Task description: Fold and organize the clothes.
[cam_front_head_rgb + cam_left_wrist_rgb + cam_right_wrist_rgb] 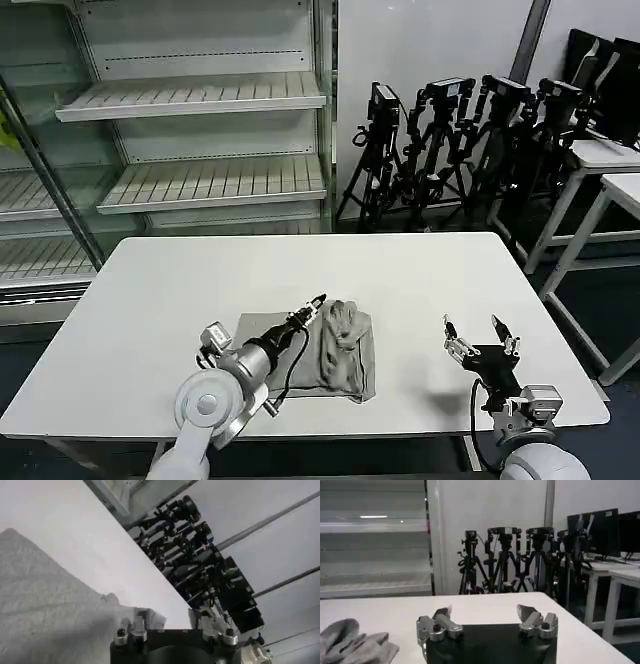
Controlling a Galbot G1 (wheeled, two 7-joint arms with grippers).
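One grey T-shirt (335, 355) bunched, left end effector (318, 301) apart, right end effector (478, 332) apart

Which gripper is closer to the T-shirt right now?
Left. The left gripper is at the T-shirt, over its bunched part; the right gripper hovers open over bare table, off to the shirt's right.

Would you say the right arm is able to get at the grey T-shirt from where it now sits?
Probably yes. The right gripper is open above bare table, with nothing between it and the T-shirt. The left gripper is already at the shirt's bunched part, so the near edge is the freer side.
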